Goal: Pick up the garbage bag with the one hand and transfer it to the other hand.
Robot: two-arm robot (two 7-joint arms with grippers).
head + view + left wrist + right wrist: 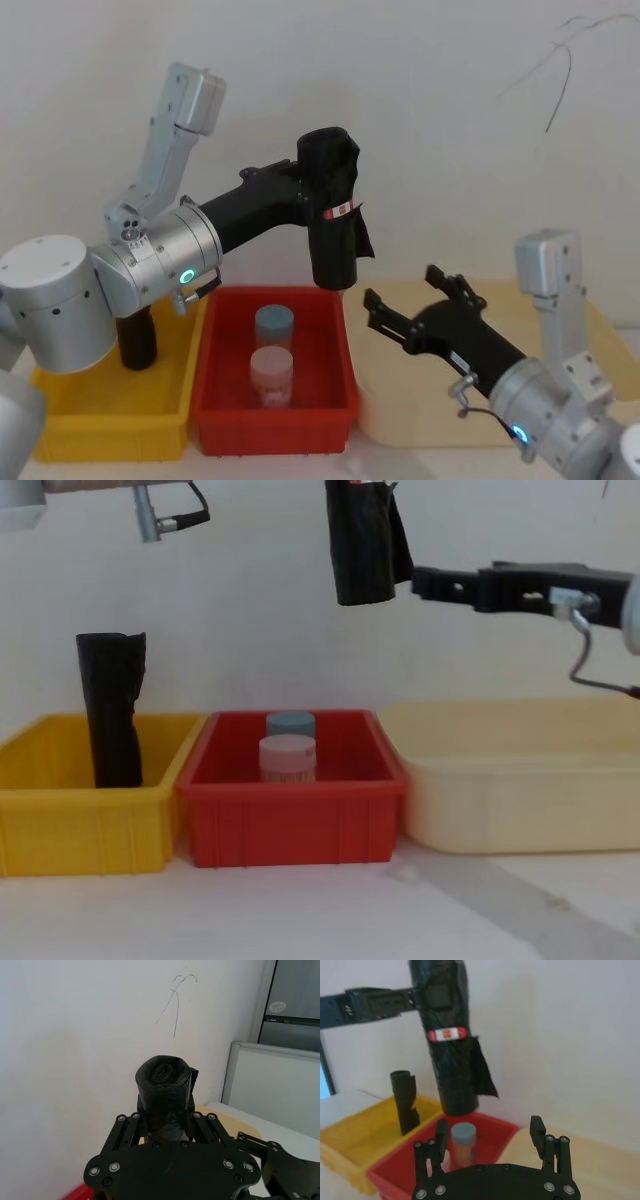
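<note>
Head view, from the left: a yellow bin (110,415) stands at the left end of the table, and a plain black roll (138,340) stands upright in it, close to its far edge. Just beside it on the right is a red bin (270,425). In the middle of this bin are two jars, one behind the other. The jar with the grey-blue lid (274,325) is toward the far edge, and the jar with the pale lid (271,372) is toward the near edge.

Above the far edge of the red bin, the left gripper (300,192) holds the garbage bag (335,235) in the air. The bag is upright, and its red-and-white label band (338,210) is about at mid height. In the left wrist view the two fingers (200,1127) are pressed on both sides of the bag (165,1100), so the grip is firm. In the chest view the lower end of the bag (362,550) hangs well above the jars.

To the right of the bag, over the left edge of a cream tray (400,425), is the right gripper (401,284). Its fingers are spread wide and hold nothing, and they point toward the bag. In the right wrist view the bag (451,1070) is beyond the fingers (537,1132) and apart from them.
</note>
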